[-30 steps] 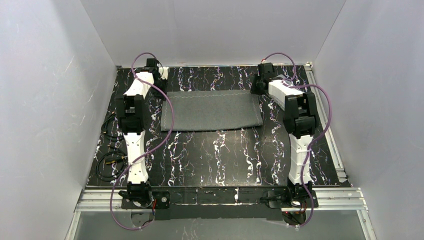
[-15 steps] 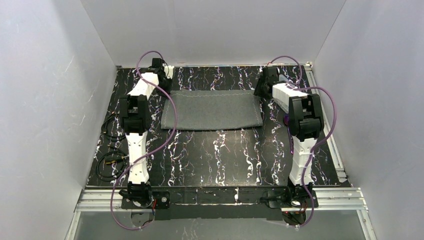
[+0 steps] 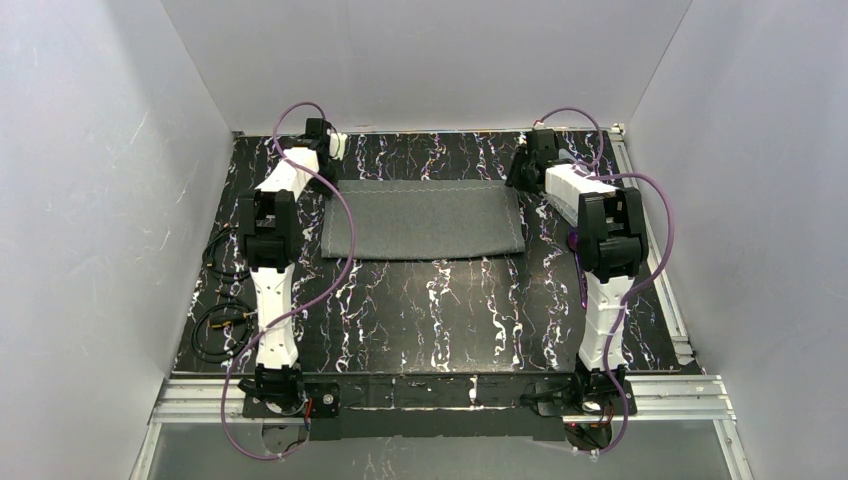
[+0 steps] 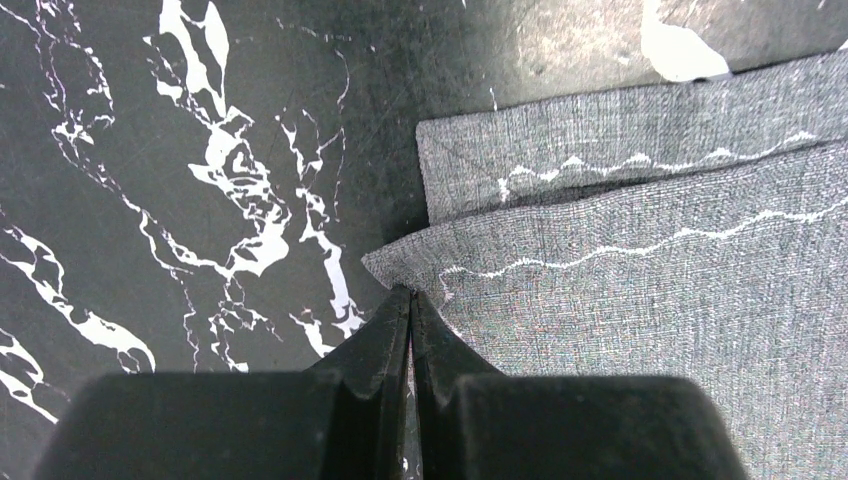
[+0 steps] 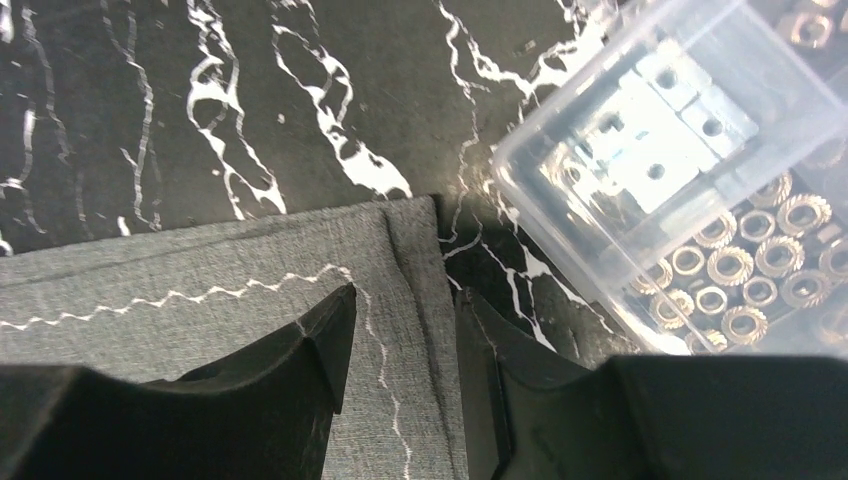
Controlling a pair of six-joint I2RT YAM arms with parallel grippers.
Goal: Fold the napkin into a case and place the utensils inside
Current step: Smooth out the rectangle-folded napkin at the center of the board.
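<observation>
The clear plastic compartment box [image 5: 690,170] is cut off by the top and right edges of the right wrist view. The dark grey stitched fabric napkin [image 4: 650,300] runs past the left wrist view's right edge; whether the left pincer [image 4: 410,300] traps its corner cannot be told.

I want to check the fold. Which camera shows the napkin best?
The top view: the whole folded napkin lies there. The left wrist view shows only one corner, two layers; the right wrist view another corner, within the open right gripper.
</observation>
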